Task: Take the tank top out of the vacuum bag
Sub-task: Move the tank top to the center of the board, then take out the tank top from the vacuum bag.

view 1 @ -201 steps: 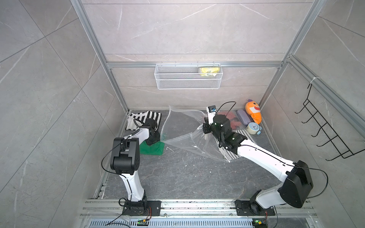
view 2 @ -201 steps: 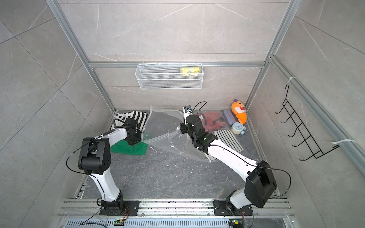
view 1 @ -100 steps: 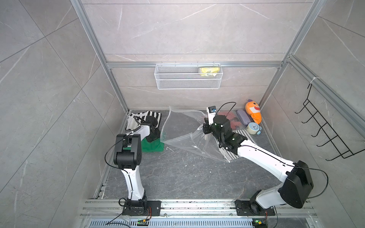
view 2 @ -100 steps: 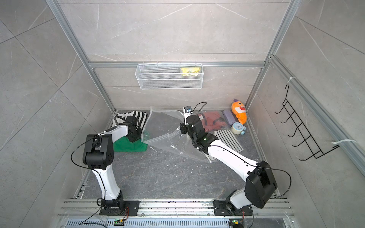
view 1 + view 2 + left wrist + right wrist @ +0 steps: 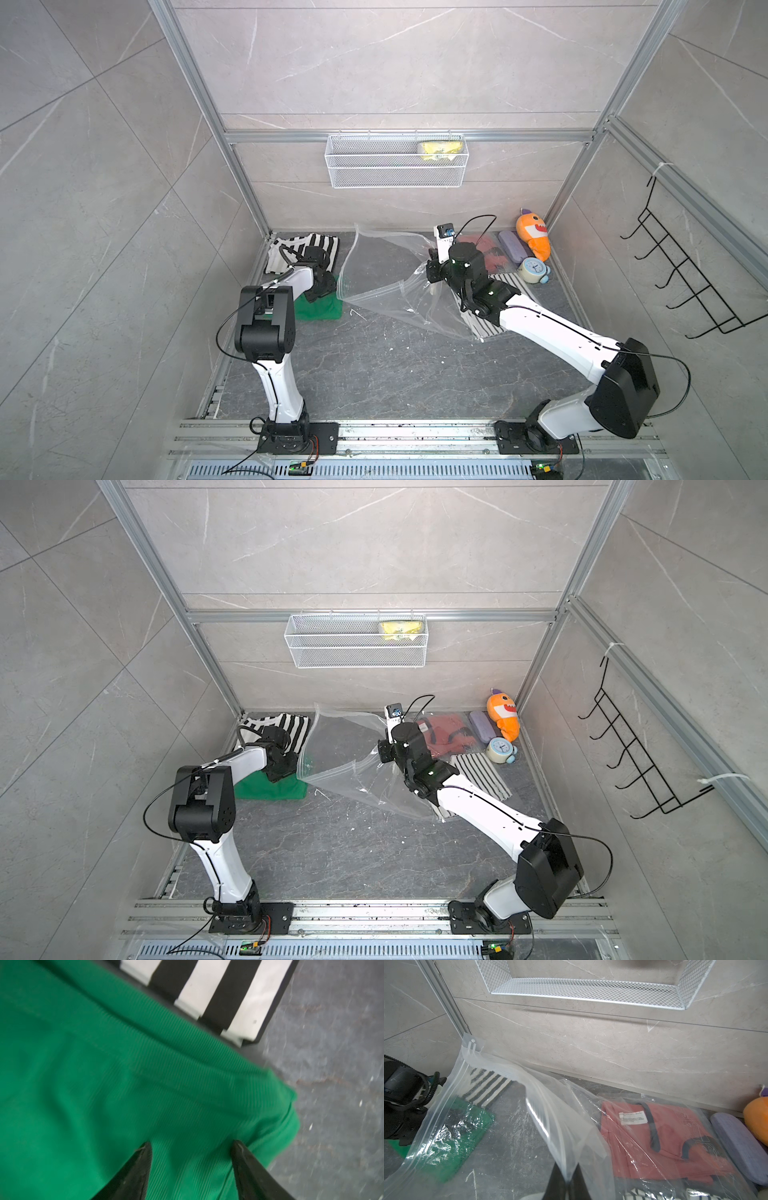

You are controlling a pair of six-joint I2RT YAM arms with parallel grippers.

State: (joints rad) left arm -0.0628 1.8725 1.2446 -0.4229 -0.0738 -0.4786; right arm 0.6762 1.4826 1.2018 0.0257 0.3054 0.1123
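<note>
**Mid-floor: bag mouth held up, green top outside**

Left of the bag mouth, flat on the grey floor: green top [image 5: 320,309], fully clear of the plastic, just beside a b/w striped garment [image 5: 322,247] (farther back, toward the far-left corner). Directly over the top: L gripper [image 5: 192,1142], jaws spread, fingertips [image 5: 145,1153] down on the ribbed cloth w/o pinching any.

Centre, running from far left to near right: vacuum bag [image 5: 386,291], clear & crinkly, mouth facing left, zip edge raised off the floor. Clamped tight on that edge: R gripper [image 5: 568,1178].

Far right, under clear plastic: red garment [image 5: 654,1136] w/ dark trim & white label; same bag or not, can't tell. Nearer, beside the R arm: thin-striped cloth [image 5: 482,775].

Far-right corner: purple case [image 5: 513,247], orange plush [image 5: 534,237], small clock [image 5: 532,270]. Far wall: wire basket [image 5: 395,178].
</note>
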